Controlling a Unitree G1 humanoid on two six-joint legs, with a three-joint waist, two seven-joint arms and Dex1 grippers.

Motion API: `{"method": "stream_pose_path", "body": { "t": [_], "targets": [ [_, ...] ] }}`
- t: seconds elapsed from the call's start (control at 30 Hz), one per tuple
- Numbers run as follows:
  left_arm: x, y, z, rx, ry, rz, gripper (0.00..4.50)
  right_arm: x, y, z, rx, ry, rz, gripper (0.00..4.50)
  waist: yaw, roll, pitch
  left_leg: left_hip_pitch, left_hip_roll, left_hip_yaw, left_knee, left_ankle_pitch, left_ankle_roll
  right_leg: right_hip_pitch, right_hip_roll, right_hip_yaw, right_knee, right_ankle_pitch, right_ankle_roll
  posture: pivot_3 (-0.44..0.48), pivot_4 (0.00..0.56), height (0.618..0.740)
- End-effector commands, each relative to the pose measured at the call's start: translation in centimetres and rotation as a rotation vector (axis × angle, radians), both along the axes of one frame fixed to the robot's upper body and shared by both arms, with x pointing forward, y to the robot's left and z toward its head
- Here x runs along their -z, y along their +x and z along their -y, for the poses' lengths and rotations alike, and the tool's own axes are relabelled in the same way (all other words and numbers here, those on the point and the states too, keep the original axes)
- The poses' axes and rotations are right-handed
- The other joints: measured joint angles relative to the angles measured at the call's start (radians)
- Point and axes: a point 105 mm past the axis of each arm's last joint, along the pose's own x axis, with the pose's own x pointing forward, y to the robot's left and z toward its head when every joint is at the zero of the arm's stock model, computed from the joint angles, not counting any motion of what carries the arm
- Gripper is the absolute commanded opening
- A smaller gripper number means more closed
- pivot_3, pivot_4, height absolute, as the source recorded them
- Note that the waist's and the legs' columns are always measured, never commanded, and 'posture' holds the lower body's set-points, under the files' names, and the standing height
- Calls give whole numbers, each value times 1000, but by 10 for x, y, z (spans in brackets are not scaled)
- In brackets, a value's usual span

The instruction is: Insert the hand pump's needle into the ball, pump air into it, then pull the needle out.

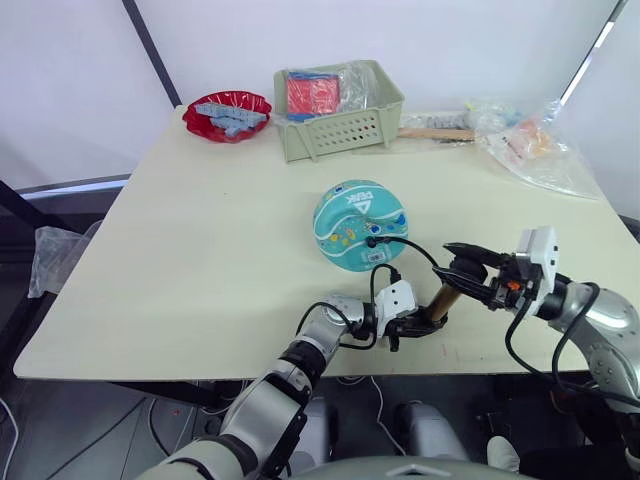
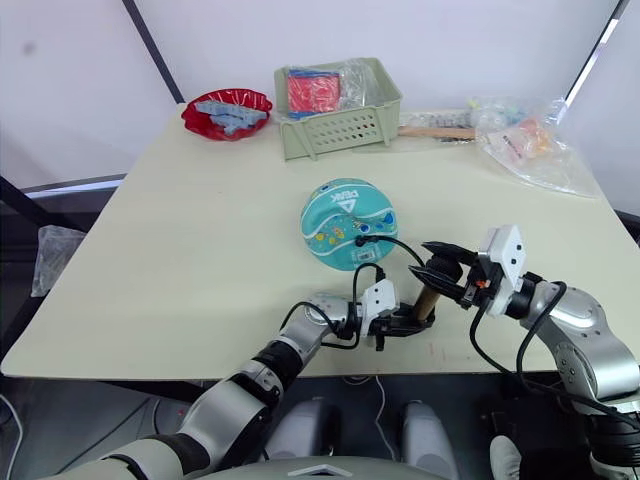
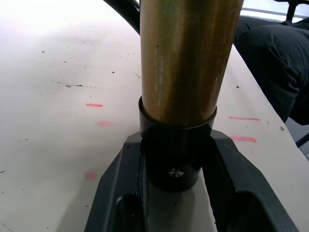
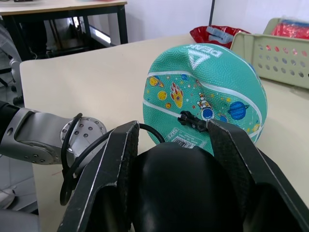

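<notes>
The teal ball (image 1: 360, 225) rests in the middle of the table, its white triangle logo facing up. The hand pump (image 1: 440, 300) stands tilted in front of it, near the front edge. My left gripper (image 1: 415, 326) is shut on the pump's black lower end cap (image 3: 176, 154), with the gold barrel (image 3: 188, 58) rising between its fingers. Shut on the black handle (image 4: 186, 188) at the top is my right gripper (image 1: 463, 270). The thin black hose (image 1: 412, 250) curves from the pump to a black tip (image 4: 190, 120) pressed against the ball. The needle itself is hidden there.
At the back of the table stand a green perforated basket (image 1: 340, 125) holding a red packet and a red bowl (image 1: 228, 115). Crumpled plastic bags (image 1: 530, 140) and a wooden stick (image 1: 435, 133) lie back right. The table's front edge (image 1: 200, 378) runs just below my grippers.
</notes>
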Motion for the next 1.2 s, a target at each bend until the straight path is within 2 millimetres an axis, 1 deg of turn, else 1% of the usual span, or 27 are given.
{"method": "stream_pose_path", "body": {
  "t": [0.03,0.17,0.23,0.27,0.4,0.47,0.57,0.7,0.77,0.87,0.93,1.0,1.07,1.2],
  "targets": [
    [18,-7,-9,-8,53,-67,1034,-20,0,6,-1,-15,25,1753,1,1,1,-1,0,0,0,0,0,0,0,0,0,0,0,0,150,738],
    [19,-8,-9,-12,52,-96,1034,-43,-1,11,-7,-23,64,1753,1,3,2,-3,0,0,0,0,0,-3,-1,0,0,0,0,0,150,738],
    [19,-8,-9,-5,51,-100,1034,-64,-4,16,-15,-19,98,1753,1,8,6,-3,-1,0,0,0,0,-3,-1,0,-1,0,0,0,150,738],
    [19,-8,-9,0,53,-87,1034,-75,-4,18,-16,-17,116,1753,1,9,6,-3,-2,1,0,0,0,-3,-2,0,-1,0,0,0,150,738],
    [18,-9,-8,20,61,-69,1034,-104,-6,24,-17,-6,164,1748,1,10,9,-4,-2,-1,0,0,0,-3,-2,-1,-1,0,0,0,150,738],
    [18,-9,-8,26,68,-63,1034,-114,-8,26,-20,4,176,1743,1,10,10,-4,-2,-1,-1,0,0,-3,-2,-2,-1,0,0,0,150,738],
    [18,-8,-7,23,66,-61,1034,-124,-9,28,-21,7,185,1743,1,10,11,-4,-2,-1,-1,0,0,-3,-3,-2,-1,0,0,0,150,738],
    [17,-7,-6,25,62,-63,1034,-148,-12,32,-19,2,205,1743,1,13,13,-4,-2,-1,-1,0,0,-3,-3,-2,-1,0,0,0,150,738],
    [16,-7,-5,24,59,-67,1034,-162,-13,32,-22,33,222,1741,0,12,13,-4,-2,-1,-1,0,0,-3,-4,-2,-1,0,0,0,150,738],
    [17,-8,-5,25,56,-71,1034,-175,-14,30,-28,67,230,1728,0,13,15,-5,-2,-1,-1,0,0,-3,-4,-2,-2,0,0,0,150,738],
    [17,-9,-5,26,53,-67,1034,-175,-15,29,-35,65,218,1728,1,13,15,-6,-2,-1,-1,0,0,-4,-5,-2,-2,0,0,0,150,738],
    [15,-9,-4,27,43,-61,1034,-163,-15,26,-43,48,183,1728,0,14,15,-6,-2,-1,-1,0,0,-5,-6,-2,-2,0,0,0,150,738],
    [12,-10,-3,32,17,-44,1034,-147,-13,23,-46,23,144,1728,1,14,15,-7,-2,-1,-2,0,1,-6,-6,-2,-2,0,0,0,150,738],
    [14,-8,-2,11,19,-14,1034,-112,-11,15,-57,2,73,1728,0,14,15,-6,-2,-1,-3,0,1,-5,-9,-3,-2,0,0,0,150,738]
  ]
}}
